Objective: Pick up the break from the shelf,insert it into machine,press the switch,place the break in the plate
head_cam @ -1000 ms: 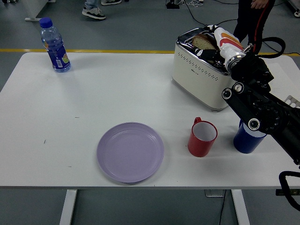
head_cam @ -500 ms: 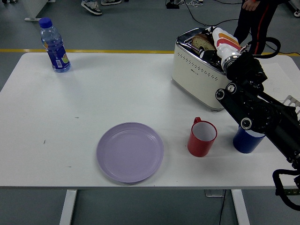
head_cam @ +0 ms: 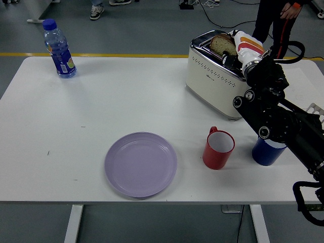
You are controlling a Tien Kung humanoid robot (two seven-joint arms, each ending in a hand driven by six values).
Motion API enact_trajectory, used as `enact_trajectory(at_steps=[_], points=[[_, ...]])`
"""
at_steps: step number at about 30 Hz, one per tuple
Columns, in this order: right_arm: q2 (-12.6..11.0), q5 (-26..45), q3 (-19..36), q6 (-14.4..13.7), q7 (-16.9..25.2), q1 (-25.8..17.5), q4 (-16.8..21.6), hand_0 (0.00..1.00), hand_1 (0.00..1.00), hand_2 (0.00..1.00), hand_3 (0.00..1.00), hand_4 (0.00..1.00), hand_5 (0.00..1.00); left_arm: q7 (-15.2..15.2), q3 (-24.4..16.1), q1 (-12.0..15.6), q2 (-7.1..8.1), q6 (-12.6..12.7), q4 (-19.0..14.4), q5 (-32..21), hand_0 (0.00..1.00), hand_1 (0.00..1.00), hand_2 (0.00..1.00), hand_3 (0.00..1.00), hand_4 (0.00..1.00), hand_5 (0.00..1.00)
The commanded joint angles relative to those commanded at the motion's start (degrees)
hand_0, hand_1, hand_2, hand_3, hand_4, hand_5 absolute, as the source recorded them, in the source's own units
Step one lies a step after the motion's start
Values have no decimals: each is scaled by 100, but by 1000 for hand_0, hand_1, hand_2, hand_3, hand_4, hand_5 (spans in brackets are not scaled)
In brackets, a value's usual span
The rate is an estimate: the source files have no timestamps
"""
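Note:
A cream toaster (head_cam: 212, 76) stands at the back right of the white table. A slice of bread (head_cam: 223, 45) sticks up out of its top slot. My right hand (head_cam: 234, 51), white with orange and red stripes, reaches over the toaster from the right, and its fingers close on the slice's right edge. The black right arm (head_cam: 276, 119) runs down toward the lower right corner. The empty purple plate (head_cam: 140, 163) lies near the front edge at the middle. My left arm does not show.
A red mug (head_cam: 218, 148) and a blue cup (head_cam: 266, 149), partly behind my arm, stand in front of the toaster. A blue water bottle (head_cam: 59, 49) is at the back left. A person's legs (head_cam: 273, 20) stand beyond the far right corner.
The bread now stands higher out of the slot than a second ago. My right hand has stayed in about the same place at the toaster's top.

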Motion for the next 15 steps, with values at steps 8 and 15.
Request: enact_trajectory(at_steps=[8, 15], points=[[0, -146, -66, -242, 104, 68, 37, 339, 374, 440, 538, 399, 2, -7, 17, -40, 1, 1, 0, -43, 677, 700, 688, 558, 288, 860], [0, -175, -66, -200, 171, 81, 72, 341, 333, 404, 505, 390, 2, -11, 28, -44, 8, 1, 0, -71, 677, 700, 688, 558, 288, 861]])
